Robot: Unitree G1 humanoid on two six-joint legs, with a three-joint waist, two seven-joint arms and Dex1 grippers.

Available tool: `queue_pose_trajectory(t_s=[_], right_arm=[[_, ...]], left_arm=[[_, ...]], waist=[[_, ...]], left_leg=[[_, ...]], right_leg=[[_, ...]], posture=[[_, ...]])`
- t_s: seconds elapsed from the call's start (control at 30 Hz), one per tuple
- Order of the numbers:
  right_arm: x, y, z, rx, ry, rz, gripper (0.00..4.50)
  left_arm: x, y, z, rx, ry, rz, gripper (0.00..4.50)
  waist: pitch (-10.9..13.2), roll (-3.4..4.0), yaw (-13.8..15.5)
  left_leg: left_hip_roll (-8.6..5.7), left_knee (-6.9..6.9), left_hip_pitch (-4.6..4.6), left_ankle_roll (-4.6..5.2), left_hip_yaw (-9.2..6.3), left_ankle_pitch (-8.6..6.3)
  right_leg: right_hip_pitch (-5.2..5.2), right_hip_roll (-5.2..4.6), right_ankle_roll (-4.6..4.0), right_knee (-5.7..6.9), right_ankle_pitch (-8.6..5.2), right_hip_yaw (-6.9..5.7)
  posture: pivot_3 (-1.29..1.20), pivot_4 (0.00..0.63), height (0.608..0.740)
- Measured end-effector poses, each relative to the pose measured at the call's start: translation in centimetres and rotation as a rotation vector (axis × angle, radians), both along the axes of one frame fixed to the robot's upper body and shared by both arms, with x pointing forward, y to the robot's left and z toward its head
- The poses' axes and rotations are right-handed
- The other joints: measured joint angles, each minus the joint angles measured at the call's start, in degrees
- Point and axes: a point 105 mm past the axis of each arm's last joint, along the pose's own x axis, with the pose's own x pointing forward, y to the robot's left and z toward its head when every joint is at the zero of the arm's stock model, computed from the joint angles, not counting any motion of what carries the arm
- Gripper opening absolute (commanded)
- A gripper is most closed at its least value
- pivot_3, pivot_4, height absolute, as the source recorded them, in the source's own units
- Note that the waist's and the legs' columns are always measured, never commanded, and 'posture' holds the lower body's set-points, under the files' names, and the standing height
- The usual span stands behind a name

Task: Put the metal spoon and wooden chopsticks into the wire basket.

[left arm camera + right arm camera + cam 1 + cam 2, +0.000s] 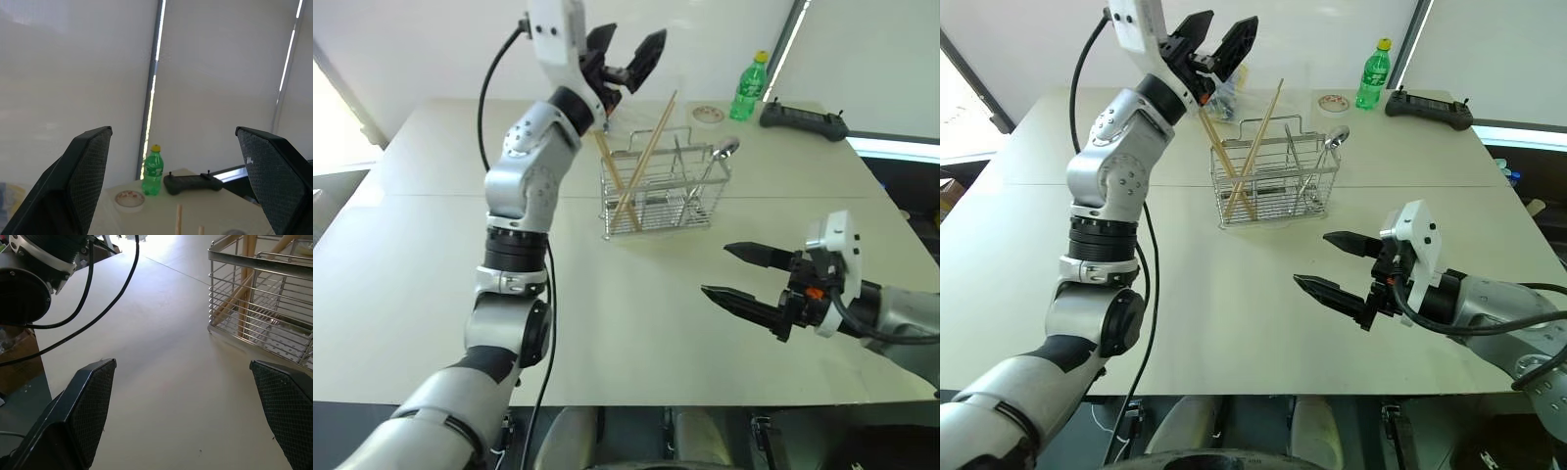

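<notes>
Lower right of the frame, the right claw (pixel 736 272) hovers spread wide over the tabletop (pixel 636 323). Upper centre, the left claw (pixel 625 51) gapes empty above the wire basket (pixel 664 201), where the wooden chopsticks (pixel 636 166) and metal spoon (pixel 717 162) stand leaning.

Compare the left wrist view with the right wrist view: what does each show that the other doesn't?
Left wrist: the green bottle, black controller, tape roll and two wooden chopsticks' tips, past the open left gripper.
Right wrist: the wire basket, with the open right gripper above bare table.
Both: chopsticks, table.
</notes>
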Motion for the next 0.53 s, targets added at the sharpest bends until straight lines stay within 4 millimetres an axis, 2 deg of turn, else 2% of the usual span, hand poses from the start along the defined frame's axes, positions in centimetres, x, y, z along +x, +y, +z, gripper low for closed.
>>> queue_pose_trajectory(t_s=[0.07, 0.13, 0.23, 0.3, 0.37, 0.43, 0.47, 0.53], right_arm=[[0.1, 0.0, 0.1, -0.001, -0.003, 0.000, 4.50], [0.1, -0.1, 0.1, -0.002, -0.004, 0.001, 4.50], [0.3, -0.4, 0.2, -0.005, -0.007, -0.007, 4.50], [0.6, -0.9, 0.3, -0.010, -0.014, -0.029, 4.50], [1.0, -1.5, 0.6, -0.016, -0.030, -0.053, 4.50], [1.9, -2.4, 0.9, -0.021, -0.051, -0.096, 4.50], [2.5, -3.0, 1.1, -0.021, -0.064, -0.123, 4.50], [3.4, -3.7, 1.6, -0.020, -0.084, -0.160, 4.50]], left_arm=[[0.5, 1.7, 0.1, 0.048, 0.030, 0.011, 4.38], [0.4, 3.9, 1.0, 0.122, 0.032, -0.001, 4.38], [-1.2, 8.3, 2.8, 0.316, -0.042, -0.017, 4.38], [-2.4, 10.5, 2.5, 0.472, -0.068, -0.031, 4.38], [-3.3, 12.6, -0.1, 0.654, -0.022, -0.055, 4.38], [-4.3, 14.8, -4.0, 0.810, 0.084, -0.108, 4.38], [-4.8, 15.6, -6.0, 0.862, 0.144, -0.143, 4.38], [-5.6, 16.3, -8.0, 0.909, 0.210, -0.194, 4.38]], waist=[[0.0, 0.02, -0.2], [0.0, 0.03, -0.2], [0.0, 0.07, -1.0], [0.0, 0.11, -1.4], [0.0, 0.22, -1.5], [0.0, 0.23, -1.5], [0.0, 0.21, -1.5], [0.1, 0.13, -1.3]], left_leg=[[0.00, -0.02, 0.00, 0.00, 0.01, 0.00], [0.00, -0.08, -0.03, 0.00, 0.01, 0.00], [0.00, -0.17, -0.05, 0.02, 0.04, -0.01], [0.03, -0.25, -0.03, 0.02, 0.04, -0.01], [0.07, -0.31, 0.01, 0.02, 0.07, -0.01], [0.11, -0.33, 0.01, 0.02, 0.06, -0.01], [0.13, -0.32, -0.02, 0.02, 0.06, -0.01], [0.13, -0.30, -0.11, 0.01, -0.01, -0.01]], right_leg=[[-0.06, 0.07, 0.00, 0.02, 0.00, 0.00], [-0.13, 0.10, -0.02, 0.04, -0.01, 0.00], [-0.20, 0.08, -0.05, 0.06, -0.02, 0.00], [-0.20, 0.02, -0.08, 0.03, -0.04, 0.00], [-0.19, -0.04, -0.24, 0.03, -0.12, 0.03], [-0.22, -0.05, -0.31, 0.01, -0.16, 0.04], [-0.25, -0.06, -0.38, -0.01, -0.19, 0.04], [-0.29, -0.07, -0.47, -0.01, -0.22, 0.03]], posture=[[0.00, 0.150, 0.719], [0.00, 0.150, 0.719], [0.00, 0.150, 0.719], [0.00, 0.150, 0.719], [0.00, 0.150, 0.719], [0.00, 0.150, 0.719], [0.00, 0.150, 0.719], [0.00, 0.150, 0.719]])
